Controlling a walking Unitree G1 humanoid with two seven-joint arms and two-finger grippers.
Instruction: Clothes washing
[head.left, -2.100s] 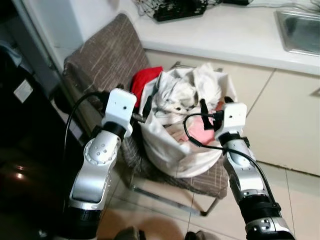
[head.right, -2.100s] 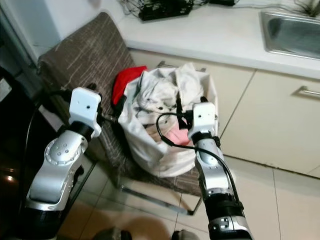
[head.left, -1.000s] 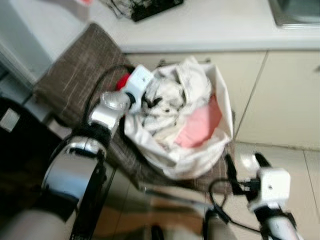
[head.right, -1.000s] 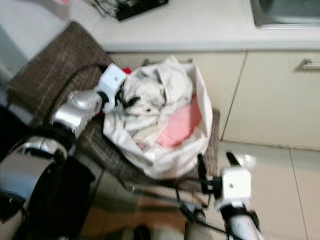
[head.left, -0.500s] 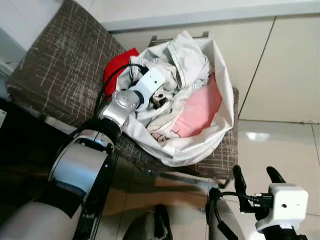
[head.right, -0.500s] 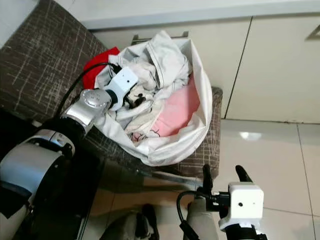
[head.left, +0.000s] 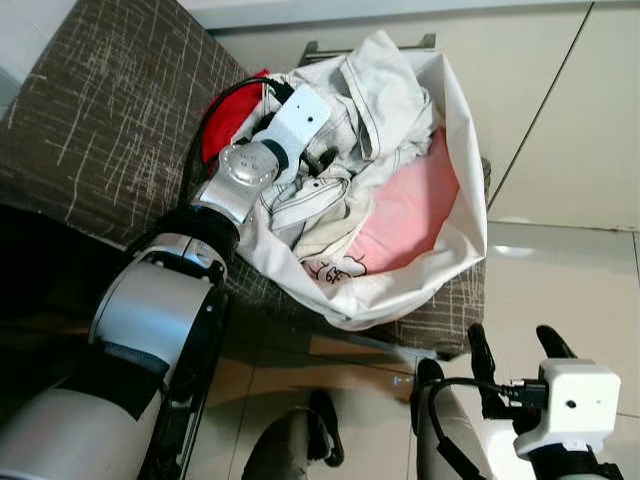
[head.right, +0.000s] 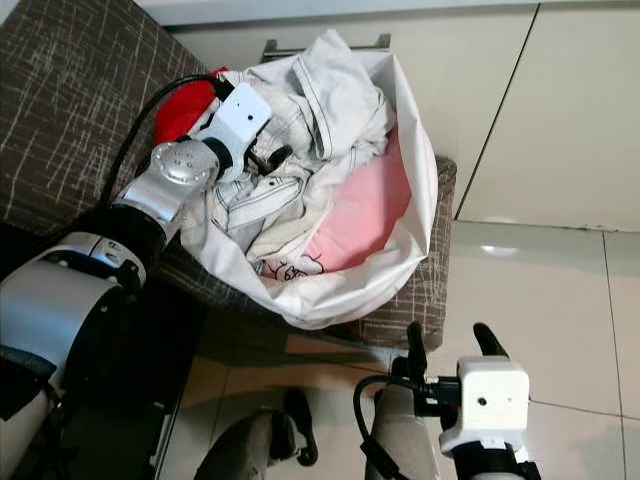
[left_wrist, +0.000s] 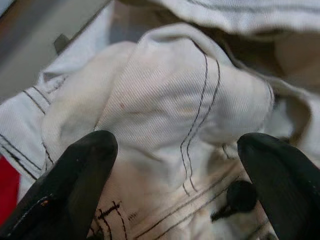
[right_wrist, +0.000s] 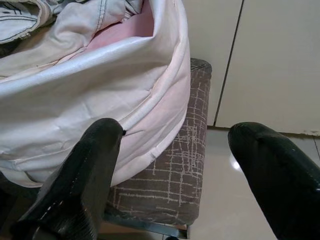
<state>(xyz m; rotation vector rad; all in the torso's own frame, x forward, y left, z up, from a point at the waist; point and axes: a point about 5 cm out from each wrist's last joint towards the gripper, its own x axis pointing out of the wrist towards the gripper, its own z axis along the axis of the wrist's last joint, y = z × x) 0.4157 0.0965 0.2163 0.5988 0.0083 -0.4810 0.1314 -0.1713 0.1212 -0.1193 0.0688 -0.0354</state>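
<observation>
Left claw in the clothes bag
The bag (head.left: 400, 290) sits on a chair (head.left: 110, 110). The left claw (left_wrist: 175, 165) is open over white clothes (left_wrist: 165, 100). The right claw (right_wrist: 175, 165) is open, low by the chair.

Left pincer (left_wrist: 175, 165) reaches forward spread; right pincer (head.right: 448, 345) low, spread.

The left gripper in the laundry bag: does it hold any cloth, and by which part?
Nothing is held. The left gripper has its jaws open around a fold of the white dark-stitched garment, not closed.
</observation>
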